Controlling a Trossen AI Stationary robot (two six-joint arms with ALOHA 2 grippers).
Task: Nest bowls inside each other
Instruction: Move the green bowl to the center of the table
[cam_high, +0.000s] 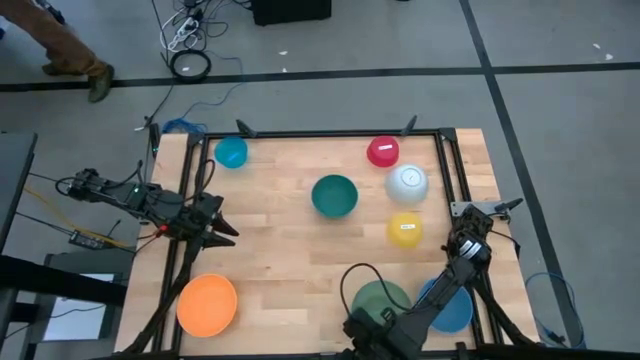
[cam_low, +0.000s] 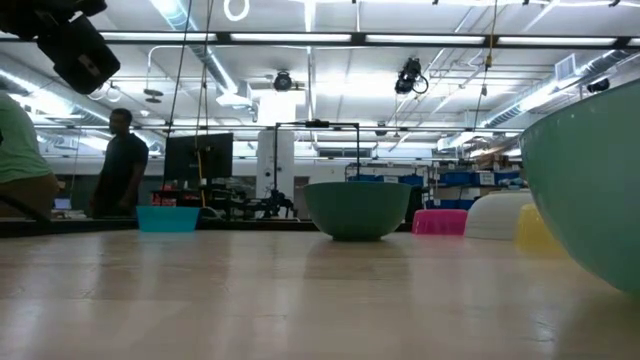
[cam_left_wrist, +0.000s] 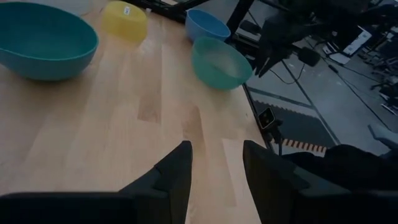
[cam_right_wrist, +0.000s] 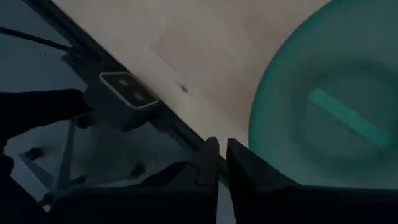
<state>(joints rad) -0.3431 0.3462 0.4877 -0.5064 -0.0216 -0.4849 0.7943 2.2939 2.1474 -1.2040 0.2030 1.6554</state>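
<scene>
Eight bowls stand apart on the wooden table, the yellow, white and red ones upside down: orange (cam_high: 207, 304), green (cam_high: 378, 298), blue (cam_high: 452, 308), teal (cam_high: 334, 196), yellow (cam_high: 405, 229), white (cam_high: 407, 183), red (cam_high: 383, 151), small light blue (cam_high: 231, 152). My right gripper (cam_high: 463, 248) points down over the table's near edge, beside the green bowl. Its fingers (cam_right_wrist: 211, 163) are open only by a narrow slit and hold nothing. My left gripper (cam_left_wrist: 217, 163) hovers open above the table's left side, with nothing between its fingers.
A black frame rail (cam_high: 440, 170) runs round the table, with a metal bracket (cam_right_wrist: 124, 90) at the right edge beside my right arm. Bare wood lies between the orange and teal bowls. A person (cam_low: 120, 160) stands beyond the far edge.
</scene>
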